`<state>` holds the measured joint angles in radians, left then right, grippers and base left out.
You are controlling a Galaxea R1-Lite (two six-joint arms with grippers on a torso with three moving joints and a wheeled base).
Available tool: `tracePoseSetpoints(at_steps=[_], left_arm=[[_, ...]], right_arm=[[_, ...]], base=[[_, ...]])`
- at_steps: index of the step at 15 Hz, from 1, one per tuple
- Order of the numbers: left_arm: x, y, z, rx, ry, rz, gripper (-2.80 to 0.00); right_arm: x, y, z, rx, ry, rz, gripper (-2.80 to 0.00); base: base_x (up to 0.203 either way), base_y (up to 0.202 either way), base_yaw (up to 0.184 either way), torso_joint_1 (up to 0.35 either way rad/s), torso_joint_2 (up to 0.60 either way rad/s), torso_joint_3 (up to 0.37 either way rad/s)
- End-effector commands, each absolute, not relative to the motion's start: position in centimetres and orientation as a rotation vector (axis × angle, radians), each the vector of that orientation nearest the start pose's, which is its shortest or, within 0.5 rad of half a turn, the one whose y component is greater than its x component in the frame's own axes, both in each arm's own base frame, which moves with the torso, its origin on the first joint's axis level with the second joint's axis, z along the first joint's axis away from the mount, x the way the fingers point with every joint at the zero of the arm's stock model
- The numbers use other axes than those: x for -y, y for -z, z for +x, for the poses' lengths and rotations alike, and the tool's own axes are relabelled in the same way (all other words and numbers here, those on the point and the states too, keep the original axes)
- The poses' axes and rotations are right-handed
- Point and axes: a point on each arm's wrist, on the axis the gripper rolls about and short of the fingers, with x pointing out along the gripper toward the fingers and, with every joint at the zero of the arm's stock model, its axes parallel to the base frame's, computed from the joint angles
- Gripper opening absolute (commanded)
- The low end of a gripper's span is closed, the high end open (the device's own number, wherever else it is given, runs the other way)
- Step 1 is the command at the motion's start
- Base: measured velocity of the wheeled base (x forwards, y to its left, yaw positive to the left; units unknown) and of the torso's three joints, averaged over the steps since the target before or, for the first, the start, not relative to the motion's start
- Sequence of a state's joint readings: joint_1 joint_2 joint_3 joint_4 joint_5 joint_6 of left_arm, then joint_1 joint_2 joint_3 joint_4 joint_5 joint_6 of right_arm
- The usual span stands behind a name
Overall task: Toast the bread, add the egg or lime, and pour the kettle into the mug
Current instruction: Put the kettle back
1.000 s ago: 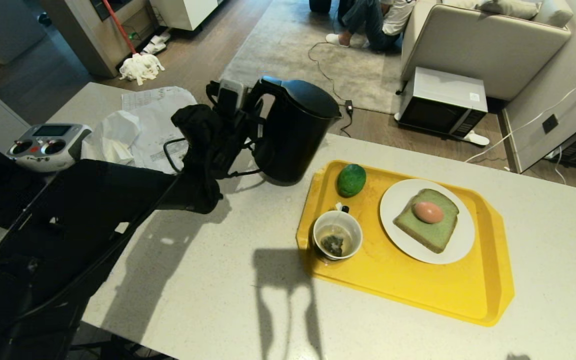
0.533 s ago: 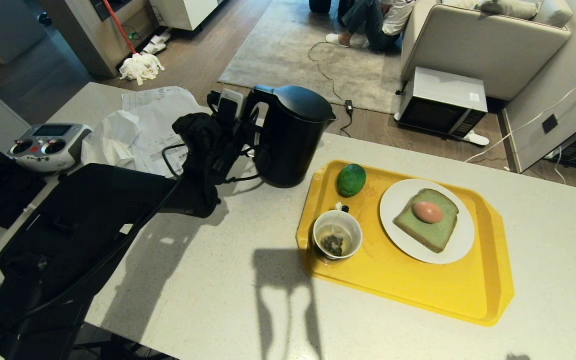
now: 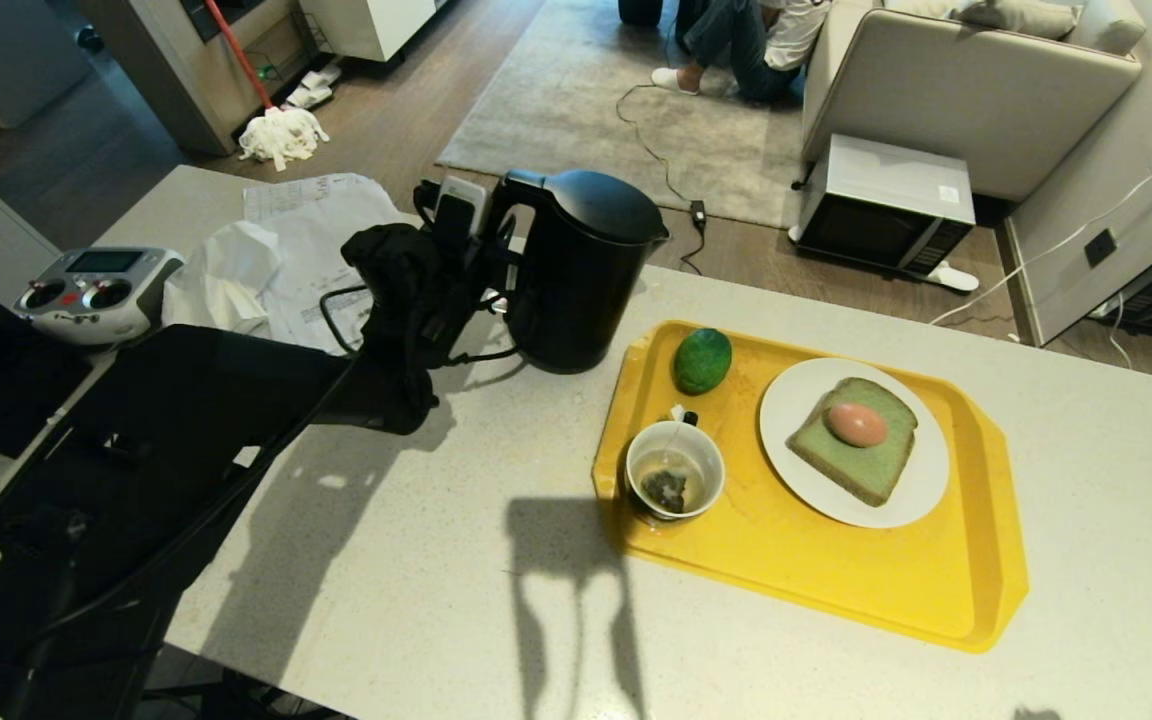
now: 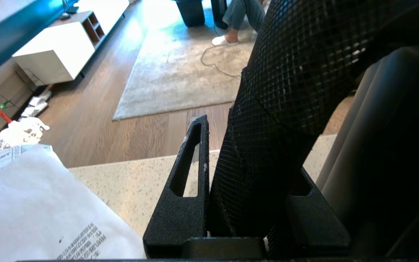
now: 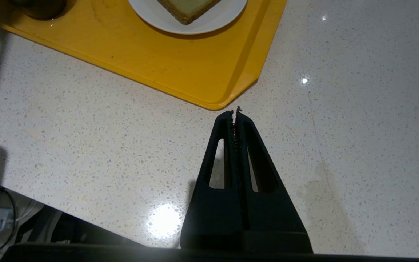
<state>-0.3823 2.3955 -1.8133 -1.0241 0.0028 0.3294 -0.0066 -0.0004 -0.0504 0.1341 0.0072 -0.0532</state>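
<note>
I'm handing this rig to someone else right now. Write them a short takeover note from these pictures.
Left gripper: closed on the kettle handle; kettle upright on the counter, beside the yellow tray.
Right gripper: shut, empty, over the counter by the tray's corner.
On the tray: mug with a tea bag and liquid inside, lime, white plate with the bread and the egg on it.
Done: bread plated, egg added; the mug looks poured.
Left: release the kettle, withdraw the arm.
</note>
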Motion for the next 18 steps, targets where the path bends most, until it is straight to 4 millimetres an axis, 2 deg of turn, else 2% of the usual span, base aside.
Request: tracePoseSetpoints(at_steps=[1, 8, 9, 14, 18], left_arm=[[18.4, -22.0, 45.7, 0.481, 0.3, 0.239, -2.8], [18.5, -22.2, 45.0, 0.457, 0.312, 0.249, -2.8], [18.4, -22.0, 44.9, 0.45, 0.313, 0.25, 0.0], [18.3, -21.1, 43.9, 0.394, 0.331, 0.262, 0.0], [17.7, -21.5, 42.3, 0.367, 0.336, 0.268, 0.0]], right_arm=[[0.0, -7.6, -2.7, -0.084, -0.003, -0.053, -2.8], [0.0, -7.6, -2.7, -0.084, -0.004, -0.053, -2.8], [0.0, -7.6, -2.7, -0.084, -0.004, -0.053, -2.8], [0.0, -7.6, -2.7, -0.084, -0.004, -0.053, -2.8], [0.0, -7.6, -2.7, -0.084, -0.004, -0.053, -2.8]], base=[[0.0, 0.0, 0.0, 0.0, 0.0, 0.0], [0.0, 0.0, 0.0, 0.0, 0.0, 0.0], [0.0, 0.0, 0.0, 0.0, 0.0, 0.0], [0.0, 0.0, 0.0, 0.0, 0.0, 0.0], [0.0, 0.0, 0.0, 0.0, 0.0, 0.0]])
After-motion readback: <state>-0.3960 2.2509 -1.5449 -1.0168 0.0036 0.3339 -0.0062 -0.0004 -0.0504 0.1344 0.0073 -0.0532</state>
